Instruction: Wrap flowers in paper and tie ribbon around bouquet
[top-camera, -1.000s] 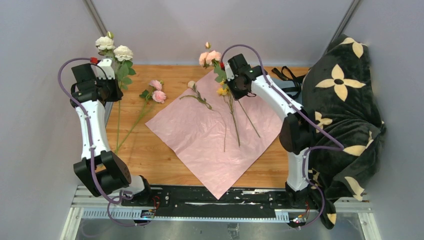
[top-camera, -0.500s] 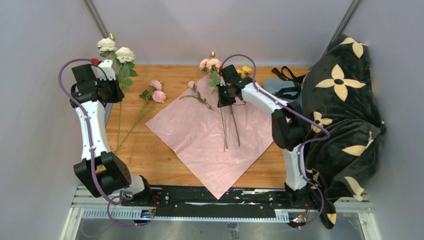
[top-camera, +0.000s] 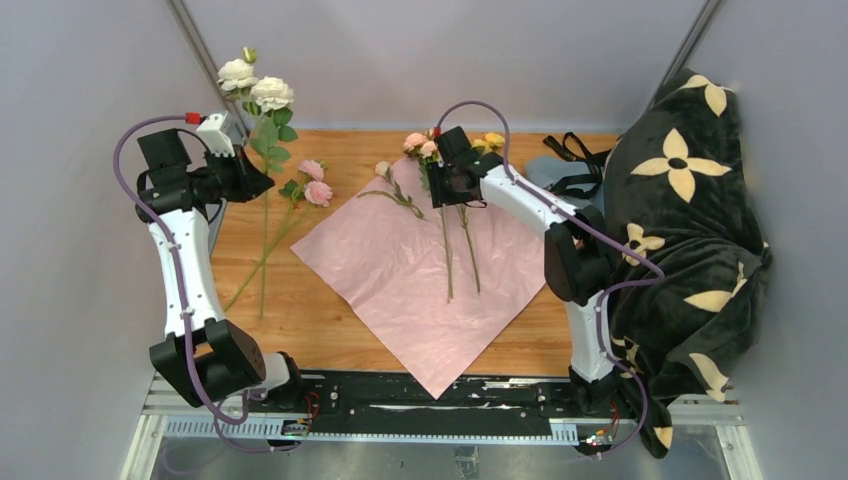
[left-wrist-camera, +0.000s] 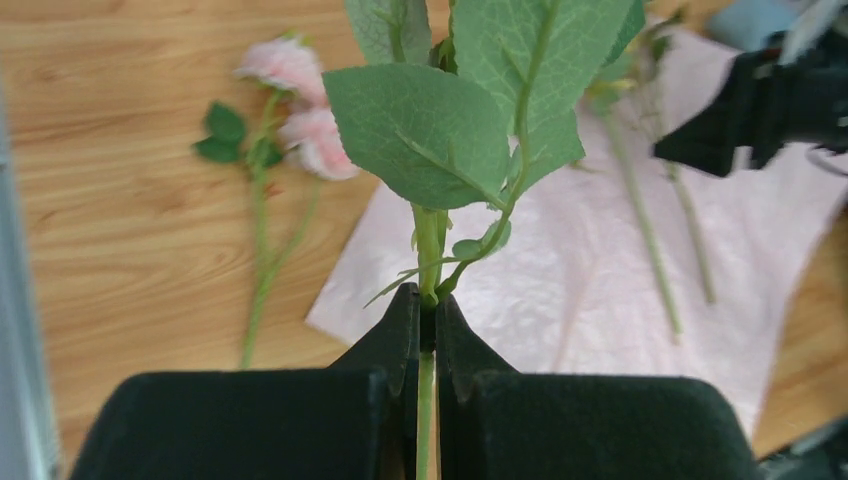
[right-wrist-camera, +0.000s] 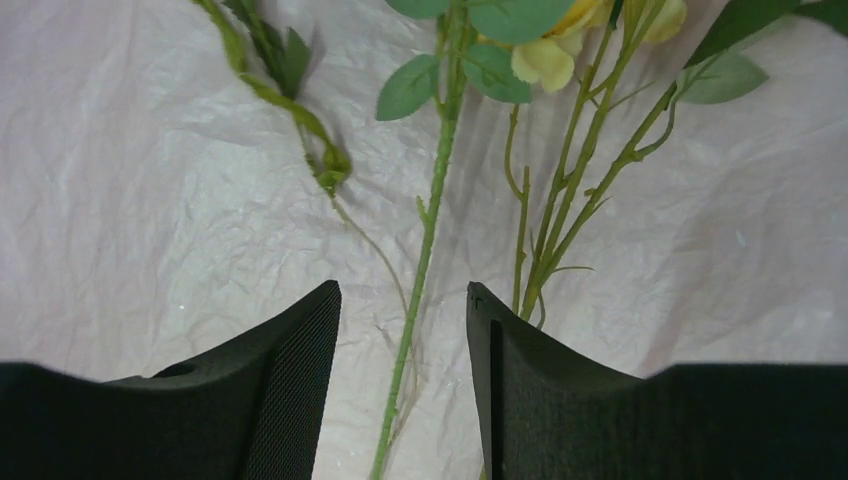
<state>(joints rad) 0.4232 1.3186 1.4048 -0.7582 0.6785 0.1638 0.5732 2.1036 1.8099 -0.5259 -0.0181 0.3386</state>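
The paper (top-camera: 400, 270) lies pale pink face up in the middle of the table. On it rest a pink-bloomed flower (top-camera: 418, 143), a yellow one (top-camera: 490, 140) and a small bud sprig (top-camera: 395, 190). My right gripper (right-wrist-camera: 403, 295) hovers open just over the pink flower's stem (right-wrist-camera: 430, 220), which lies on the sheet between the jaws, just released. My left gripper (left-wrist-camera: 425, 300) is shut on the stem (left-wrist-camera: 427, 240) of the white flowers (top-camera: 255, 85), held upright at the back left. Another pink flower (top-camera: 315, 190) lies on the wood. The black ribbon (top-camera: 572, 150) sits bunched at the back right.
A black blanket with cream flower shapes (top-camera: 690, 200) is piled along the right side. A grey-blue cloth (top-camera: 545, 170) peeks out behind the right arm. Bare wooden table (top-camera: 300, 310) shows left of the sheet and near its front corner.
My right gripper has lowered the pink flower onto the paper beside the yellow one and opened. My left arm has swung the white flowers rightward, toward the sheet.
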